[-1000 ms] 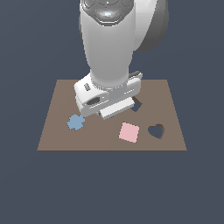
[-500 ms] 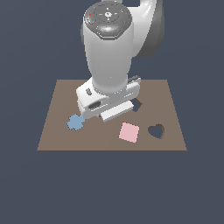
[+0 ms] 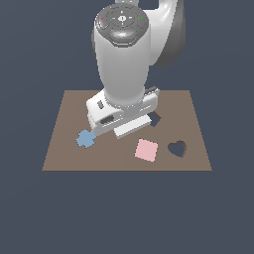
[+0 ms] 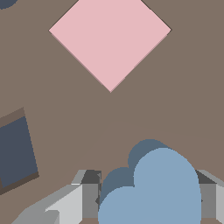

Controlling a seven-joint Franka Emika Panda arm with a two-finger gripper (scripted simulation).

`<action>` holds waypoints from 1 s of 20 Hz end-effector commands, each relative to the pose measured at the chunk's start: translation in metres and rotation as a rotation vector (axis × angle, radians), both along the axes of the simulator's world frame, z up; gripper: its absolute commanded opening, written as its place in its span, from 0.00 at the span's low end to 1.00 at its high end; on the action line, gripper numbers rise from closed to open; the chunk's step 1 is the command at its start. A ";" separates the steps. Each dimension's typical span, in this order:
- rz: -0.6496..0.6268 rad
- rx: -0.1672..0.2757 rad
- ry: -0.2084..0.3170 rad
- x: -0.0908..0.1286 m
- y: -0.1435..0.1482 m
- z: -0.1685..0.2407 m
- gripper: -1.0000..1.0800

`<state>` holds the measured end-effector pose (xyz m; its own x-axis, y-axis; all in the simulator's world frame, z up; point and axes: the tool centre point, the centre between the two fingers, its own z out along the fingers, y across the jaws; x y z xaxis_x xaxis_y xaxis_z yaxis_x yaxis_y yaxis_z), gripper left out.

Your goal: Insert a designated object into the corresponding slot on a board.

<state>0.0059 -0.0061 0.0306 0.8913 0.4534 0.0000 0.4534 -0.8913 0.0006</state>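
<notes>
Between our gripper (image 4: 148, 199) fingers sits the light-blue heart (image 4: 155, 192), held tight and, it seems, lifted just above the brown board (image 3: 64, 134). Next we carry it past the pink square (image 3: 147, 150) to the heart-shaped hole (image 3: 177, 148).

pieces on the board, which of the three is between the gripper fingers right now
The light-blue heart: the wrist view shows it between the gripper's two grey fingers. The pink square and the blue jagged cross sit in their slots in the board.
</notes>
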 end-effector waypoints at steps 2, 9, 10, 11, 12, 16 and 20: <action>0.000 0.000 0.000 0.000 0.000 0.000 0.00; 0.028 0.000 0.000 0.003 0.000 0.000 0.00; 0.038 0.000 0.000 0.004 0.000 0.000 0.00; 0.049 0.000 0.000 0.005 0.000 0.000 0.00; 0.063 0.000 0.000 0.006 0.000 0.000 0.00; 0.131 0.000 0.000 0.013 0.001 0.001 0.00; 0.225 0.000 0.000 0.023 0.003 0.001 0.00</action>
